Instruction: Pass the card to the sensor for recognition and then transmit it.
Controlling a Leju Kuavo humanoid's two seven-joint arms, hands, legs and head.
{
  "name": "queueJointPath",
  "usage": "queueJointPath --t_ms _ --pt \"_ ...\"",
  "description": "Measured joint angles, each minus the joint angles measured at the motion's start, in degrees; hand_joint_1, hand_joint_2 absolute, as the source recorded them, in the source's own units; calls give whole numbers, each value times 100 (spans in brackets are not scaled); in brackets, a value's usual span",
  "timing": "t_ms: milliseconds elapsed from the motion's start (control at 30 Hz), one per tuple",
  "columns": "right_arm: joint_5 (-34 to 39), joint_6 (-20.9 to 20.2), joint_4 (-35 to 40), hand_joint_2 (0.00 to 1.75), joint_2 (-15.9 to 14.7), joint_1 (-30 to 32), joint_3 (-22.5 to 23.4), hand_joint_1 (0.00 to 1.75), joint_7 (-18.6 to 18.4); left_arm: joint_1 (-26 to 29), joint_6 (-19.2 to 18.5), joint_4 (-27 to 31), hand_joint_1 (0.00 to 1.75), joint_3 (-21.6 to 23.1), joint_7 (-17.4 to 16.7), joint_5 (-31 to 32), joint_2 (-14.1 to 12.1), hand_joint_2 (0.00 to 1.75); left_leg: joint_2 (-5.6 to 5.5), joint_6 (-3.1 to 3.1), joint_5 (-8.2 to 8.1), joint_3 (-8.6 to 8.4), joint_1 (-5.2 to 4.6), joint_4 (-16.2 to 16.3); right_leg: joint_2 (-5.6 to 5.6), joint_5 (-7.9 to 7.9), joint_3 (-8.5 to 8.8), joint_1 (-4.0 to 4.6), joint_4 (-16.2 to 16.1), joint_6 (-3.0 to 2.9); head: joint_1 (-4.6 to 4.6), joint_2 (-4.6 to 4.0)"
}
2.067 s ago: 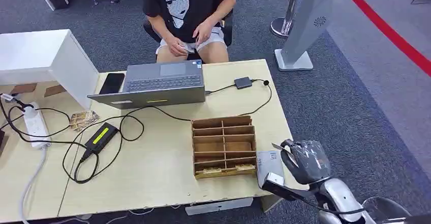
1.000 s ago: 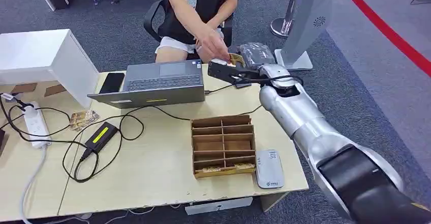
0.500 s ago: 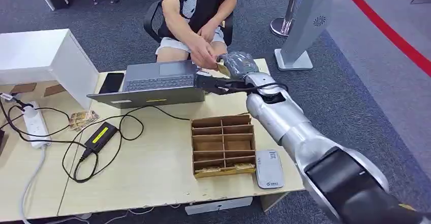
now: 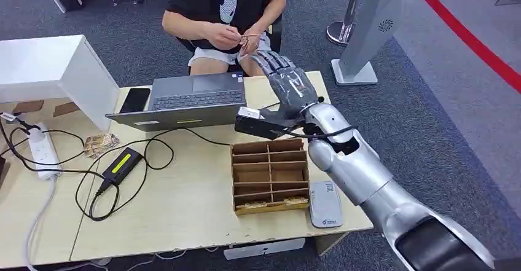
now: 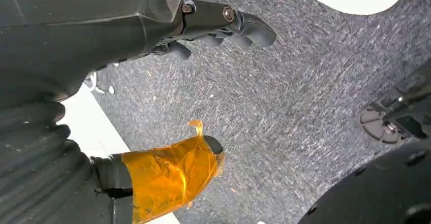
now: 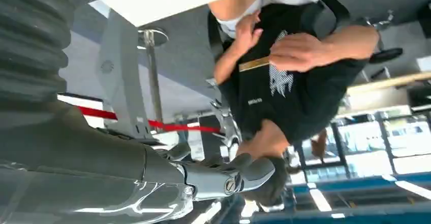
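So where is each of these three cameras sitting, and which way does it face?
Head view: high on the robot, looking down at the table; right hand reaches toward the person.
Left wrist view: behind the left hand, facing carpet.
Right wrist view: behind the right hand, facing the person holding the card.
Shared: head and right wrist views show the person.

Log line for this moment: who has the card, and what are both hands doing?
card: held by person | right robot hand: open, extended toward person, holds nothing | left robot hand: hanging over floor, holds nothing | sensor: on table edge beside wooden organizer
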State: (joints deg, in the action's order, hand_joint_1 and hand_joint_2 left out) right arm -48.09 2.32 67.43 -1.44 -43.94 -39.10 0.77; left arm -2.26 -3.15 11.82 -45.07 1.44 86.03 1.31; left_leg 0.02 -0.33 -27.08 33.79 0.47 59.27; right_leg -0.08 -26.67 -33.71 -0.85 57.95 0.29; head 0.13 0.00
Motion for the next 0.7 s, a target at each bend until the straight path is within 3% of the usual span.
queueJointPath --t_ms 167,300,433,567,700 --pt "-184 717 1196 175 -582 635 88 0 144 24 81 0 0 -105 -13 -179 7 175 -19 0 0 0 1 2 -19 -3 4 0 -3 3 0 0" --pt "-242 1388 2503 175 -1259 1710 519 0 479 73 171 0 0 -249 -20 -324 28 175 -32 17 -14 1 -1 2 -33 -17 14 1 -8 19 0 0" --pt "-175 1639 3412 175 -1694 2807 1019 0 938 131 216 0 0 -378 -35 -385 46 175 -26 16 -25 2 -2 2 -29 -20 14 0 -14 21 0 0" --pt "-297 1838 3906 175 -1834 3817 1266 0 1270 132 249 0 0 -494 -42 -424 74 175 -26 23 -38 1 -1 0 -30 -28 16 0 -14 20 0 0" --pt "-492 1899 3932 175 -1831 4494 1257 0 1320 132 275 0 0 -581 -42 -424 109 175 -25 22 -38 0 0 -2 -30 -30 17 1 -14 16 0 0"
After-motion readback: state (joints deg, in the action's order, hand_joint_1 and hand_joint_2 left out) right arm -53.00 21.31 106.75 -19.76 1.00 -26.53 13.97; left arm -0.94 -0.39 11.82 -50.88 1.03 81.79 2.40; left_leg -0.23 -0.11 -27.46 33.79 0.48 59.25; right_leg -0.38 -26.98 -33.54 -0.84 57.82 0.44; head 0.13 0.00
